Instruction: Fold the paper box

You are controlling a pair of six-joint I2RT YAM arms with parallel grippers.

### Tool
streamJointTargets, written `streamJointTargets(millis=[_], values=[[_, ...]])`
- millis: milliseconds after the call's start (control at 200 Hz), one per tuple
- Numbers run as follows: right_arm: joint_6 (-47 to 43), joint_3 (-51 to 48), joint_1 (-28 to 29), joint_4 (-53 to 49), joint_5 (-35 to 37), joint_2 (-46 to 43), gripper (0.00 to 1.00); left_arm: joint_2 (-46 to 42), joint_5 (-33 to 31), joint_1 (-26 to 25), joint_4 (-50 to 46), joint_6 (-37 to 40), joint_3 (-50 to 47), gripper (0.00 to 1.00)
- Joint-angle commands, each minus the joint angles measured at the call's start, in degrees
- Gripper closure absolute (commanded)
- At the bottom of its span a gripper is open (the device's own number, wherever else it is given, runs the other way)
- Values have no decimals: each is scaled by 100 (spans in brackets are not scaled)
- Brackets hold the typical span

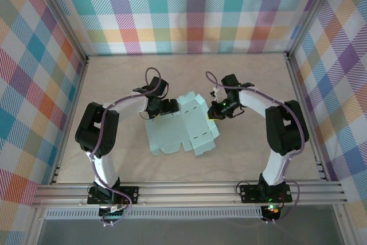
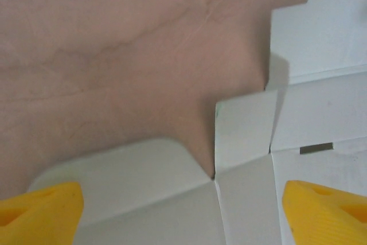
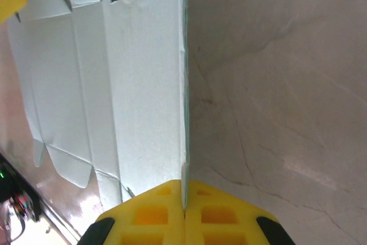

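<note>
a: where's the sheet sitting?
b: the pale mint-blue die-cut card sheet, the paper box (image 1: 182,129), lies spread mid-table on the light wooden tabletop (image 1: 114,73), between the two arms and mostly unfolded.
a: and the right gripper (image 3: 184,192)?
b: clenched on the sheet's right edge. its yellow fingers meet with the thin card pinched between them. i'd judge it grips there to anchor that side, or to tip the panel up along its crease; i can't tell how far the panel is lifted.
a: the left gripper (image 2: 180,199)?
b: released — yellow fingertips spread wide over the sheet's left side, just short of a small square flap (image 2: 243,127) that looks slightly raised. nothing is gripped between them.
a: why hang there?
b: probably lining up on that flap while the other side is pinned, so the card doesn't slide when pushed.
</note>
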Motion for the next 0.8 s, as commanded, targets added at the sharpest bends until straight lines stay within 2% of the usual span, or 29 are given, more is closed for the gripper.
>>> streamJointTargets(millis=[0, 85, 300, 395, 590, 795], values=[[-775, 438, -13, -856, -48, 183, 100, -322, 96, -19, -131, 24, -270, 16], [-685, 518, -40, -751, -91, 254, 100, -389, 157, -67, -103, -100, -453, 22], [-434, 392, -56, -326, -96, 240, 100, -857, -2, -645, -268, -297, -748, 22], [-462, 302, -58, -215, -51, 140, 100, -801, 31, -840, -242, -404, -918, 30], [-391, -50, -65, 274, -155, -139, 91, -676, 146, -891, 176, -770, -1382, 43], [-214, -654, -65, 1070, 45, -604, 84, -552, -8, -891, 139, -821, -1447, 45]])
